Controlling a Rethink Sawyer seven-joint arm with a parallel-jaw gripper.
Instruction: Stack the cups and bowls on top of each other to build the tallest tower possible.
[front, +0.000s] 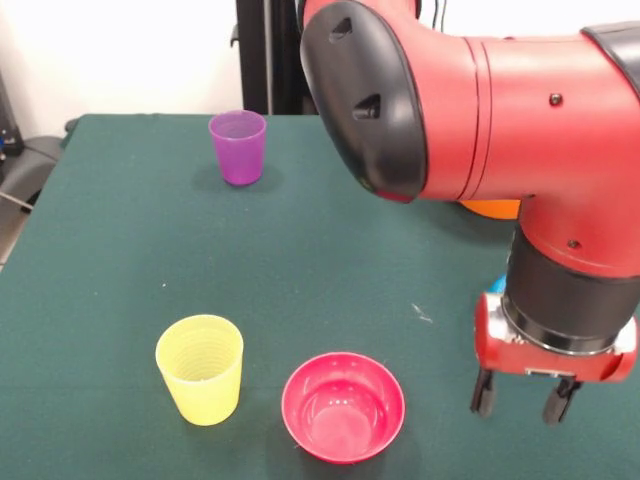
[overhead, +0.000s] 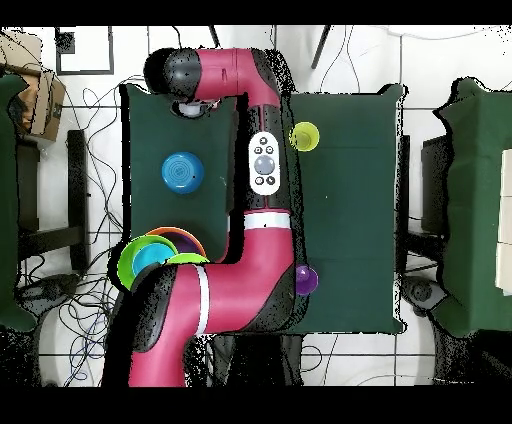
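Note:
The purple cup (front: 238, 147) stands upright at the far left; it also shows in the overhead view (overhead: 306, 280), half under the arm. The yellow ribbed cup (front: 200, 368) stands upright at the near left, and shows in the overhead view (overhead: 305, 137). A pink-red bowl (front: 343, 405) sits mouth-up right beside it. My gripper (front: 527, 398) hangs open and empty to the right of that bowl, about a hand's width above the cloth. The tower (overhead: 155, 255), with orange, lime green and blue bowls nested, stands by the arm's base. Only a sliver of its orange bowl (front: 492, 208) shows behind the arm.
A blue bowl (overhead: 183, 172) lies upside down on the green cloth (front: 120, 250) between the tower and the gripper. The big red arm (overhead: 262, 200) covers the middle of the table. Chairs and cables ring the table.

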